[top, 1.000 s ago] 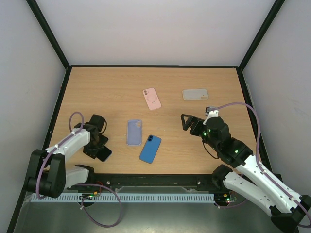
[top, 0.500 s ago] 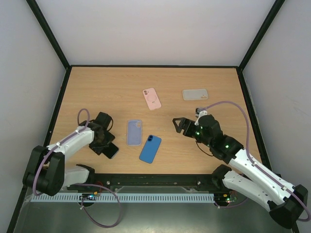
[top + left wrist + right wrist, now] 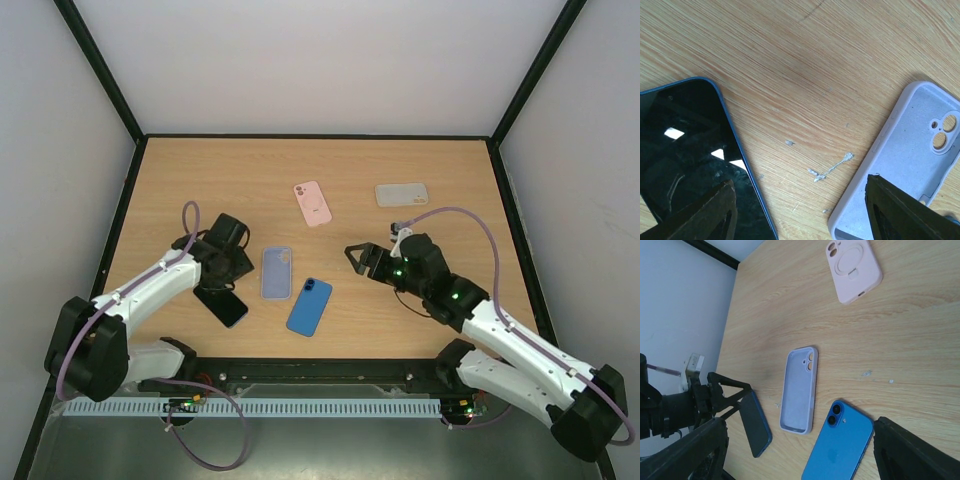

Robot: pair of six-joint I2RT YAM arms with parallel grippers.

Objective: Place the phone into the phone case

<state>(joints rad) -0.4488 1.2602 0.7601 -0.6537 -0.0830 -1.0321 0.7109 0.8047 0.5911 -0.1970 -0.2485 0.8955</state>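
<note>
A lavender phone case [image 3: 277, 272] lies hollow side up at mid-table. To its left a dark phone [image 3: 222, 305] with a blue edge lies screen up. To its right a blue phone [image 3: 310, 306] lies face down. My left gripper [image 3: 240, 275] hangs open over the bare wood between the dark phone [image 3: 685, 150] and the case [image 3: 920, 150], holding nothing. My right gripper [image 3: 358, 258] is open and empty, right of the case and above the blue phone [image 3: 840, 445]. The right wrist view also shows the case [image 3: 800, 390] and the dark phone [image 3: 754, 425].
A pink case [image 3: 312, 203] with a ring on its back lies further back. A pale grey case [image 3: 401, 194] lies at the back right. Black frame rails [image 3: 300, 136] border the table, with white walls behind them.
My left gripper has moved right and back partly off the dark phone, which now lies mostly uncovered, and stands next to the case. My right gripper has swung left toward the middle and narrowed a little.
</note>
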